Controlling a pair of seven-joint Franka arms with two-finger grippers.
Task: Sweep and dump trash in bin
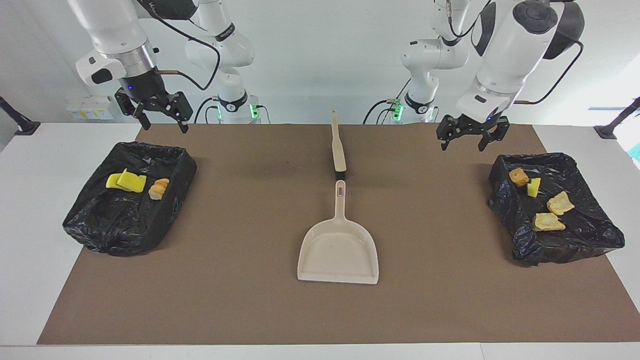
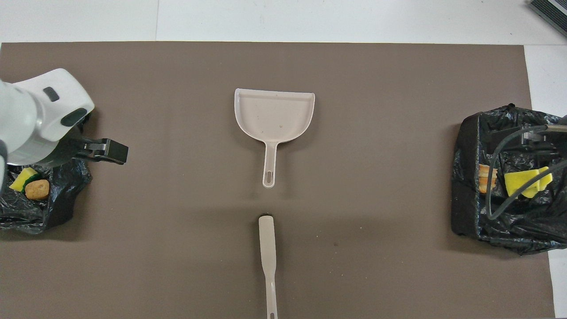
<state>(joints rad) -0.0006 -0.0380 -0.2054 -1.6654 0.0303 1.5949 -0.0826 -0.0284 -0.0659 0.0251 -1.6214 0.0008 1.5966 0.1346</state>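
The trash lies in two lots, each inside a bin lined with black plastic. In the bin at the left arm's end of the tabletop sit a brown nugget, a small yellow-green sponge bit and two pale tan chunks. In the other bin, at the right arm's end, lie two yellow sponge pieces and a tan and orange piece just beside them.

Between the bins, on bare brown mat, the beige dustpan lies flat and empty, its handle pointing toward the robots. The brush lies in line with it, nearer to the robots, its dark tip just short of the dustpan's handle. The mat covers most of the white tabletop; a plain white wall rises above the arms' bases.

The left pincer hangs in the air over the mat near its bin's nearer corner, fingers pointing down, spread apart and holding nothing. The right pincer hangs over the mat's edge by its own bin, likewise pointing down, spread wide and empty.
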